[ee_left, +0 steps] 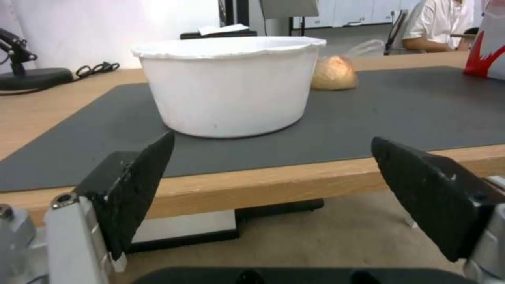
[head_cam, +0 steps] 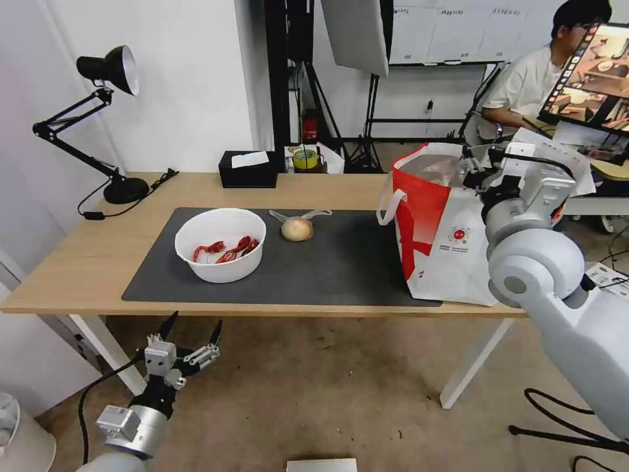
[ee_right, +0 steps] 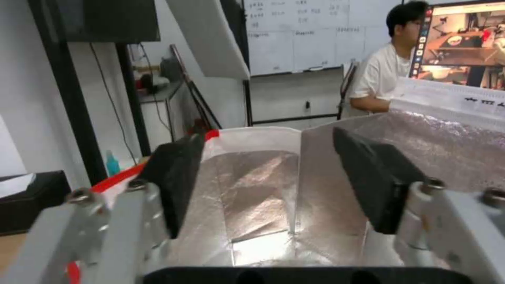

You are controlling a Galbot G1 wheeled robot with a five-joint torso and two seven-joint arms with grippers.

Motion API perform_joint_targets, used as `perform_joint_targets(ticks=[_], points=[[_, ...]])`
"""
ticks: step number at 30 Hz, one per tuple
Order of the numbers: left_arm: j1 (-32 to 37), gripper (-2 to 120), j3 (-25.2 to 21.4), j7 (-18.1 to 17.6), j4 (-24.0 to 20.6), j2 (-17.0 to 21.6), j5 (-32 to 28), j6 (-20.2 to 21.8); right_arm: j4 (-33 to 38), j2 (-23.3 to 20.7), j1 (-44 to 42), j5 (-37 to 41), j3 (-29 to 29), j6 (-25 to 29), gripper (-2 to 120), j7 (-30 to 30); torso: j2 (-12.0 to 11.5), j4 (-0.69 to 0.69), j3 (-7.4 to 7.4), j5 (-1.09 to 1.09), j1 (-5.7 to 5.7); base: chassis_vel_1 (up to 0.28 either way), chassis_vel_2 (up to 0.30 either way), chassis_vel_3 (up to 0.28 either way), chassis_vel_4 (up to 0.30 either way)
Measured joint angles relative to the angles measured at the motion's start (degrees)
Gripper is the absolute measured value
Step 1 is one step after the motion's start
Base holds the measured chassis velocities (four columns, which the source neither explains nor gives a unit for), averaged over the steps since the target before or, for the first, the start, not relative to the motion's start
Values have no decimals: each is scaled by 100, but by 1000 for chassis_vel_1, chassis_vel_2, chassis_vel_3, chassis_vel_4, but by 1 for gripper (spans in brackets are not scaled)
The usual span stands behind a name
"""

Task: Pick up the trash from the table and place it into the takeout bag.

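table (head_cam: pixel 98 262): light wood, white legs | dark grey mat (head_cam: pixel 341 262): centre to front edge | on mat: white bowl (head_cam: pixel 220 244), bagged tan ball (head_cam: pixel 297 228), takeout bag (head_cam: pixel 452 229) at right end | back edge: black tissue box (head_cam: pixel 247 169) | back-left corner: desk lamp (head_cam: pixel 98 124)

You see a white bowl (head_cam: pixel 221 244) with red shells (head_cam: pixel 226 250), a tan ball (head_cam: pixel 297 229) in clear plastic, a dark grey mat (head_cam: pixel 341 262) on your light-wood tabletop (head_cam: pixel 85 255), a white-and-red takeout bag (head_cam: pixel 440 233) with silver foil lining and a small red logo, a black tissue box (head_cam: pixel 247 169).
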Motion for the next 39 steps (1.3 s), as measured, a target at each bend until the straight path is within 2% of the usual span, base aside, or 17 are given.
perform_joint_targets(ticks=[1, 4, 5, 7, 10, 15, 21, 22, 23, 26, 34, 37, 39], points=[[0, 100, 0, 0, 0, 0, 0, 0, 0, 0, 0, 0, 0, 0, 70, 0, 0, 0, 0, 0, 0, 0, 0, 0, 0], [2, 100, -24, 0, -16, 6, -18, 0, -5, -1, 7, -1, -6, 1, 85, -56, 0, 0, 0, 0, 0, 0, 0, 0, 0], [2, 100, -24, 0, -16, 6, -18, 0, -5, -1, 7, -1, -6, 1, 85, -56, 0, 0, 0, 0, 0, 0, 0, 0, 0], [4, 100, -41, 0, -34, 14, -31, 0, 1, -9, 5, -8, -5, 30, 95, -149, 0, 0, 0, 0, 0, 0, 0, 0, 0], [13, 100, -47, 0, -50, 17, -35, 0, 32, -21, -2, -17, 3, 67, 99, -224, 0, 0, 0, 0, 0, 0, 0, 0, 0], [20, 100, -54, 0, -61, 15, -37, 0, 132, -45, -60, -24, 35, 200, 100, -438, 0, 0, 0, 0, 0, 0, 0, 0, 0], [22, 100, -53, 0, -66, 6, -38, 0, 502, -132, -462, -22, 172, 327, 100, -1094, 0, 0, 0, 0, 0, 0, 0, 0, 0], [16, 100, -45, 0, -70, 2, -38, 0, 652, -170, -721, -43, 251, 387, 100, -1395, 0, 1, 0, 0, 0, 0, 0, 0, 0], [16, 100, -45, 0, -70, 2, -38, 0, 652, -170, -721, -43, 251, 387, 100, -1395, 0, 1, 0, 0, 0, 0, 0, 0, 0], [3, 100, -34, 1, -82, -5, -39, 0, 966, -226, -1360, -275, 418, 555, 100, -1966, 1, 0, 0, 0, 0, 0, 0, 0, 0], [-69, 100, 5, 3, -90, -59, -36, -2, 1290, -241, -2337, -697, 622, 838, 100, -2350, 0, 0, -1, 0, 0, 0, 0, 0, 0], [-29, 100, -19, 4, -92, -78, -32, -22, 1339, 18, -3643, -1542, 927, 1444, 100, -2744, 1, 0, 0, 1, 0, 0, 0, 0, 0], [-11, 100, -24, 6, -90, -82, -30, -32, 1336, 119, -3953, -1765, 1025, 1639, 100, -2855, 1, 0, 0, 0, 0, 0, 0, 0, 0]])
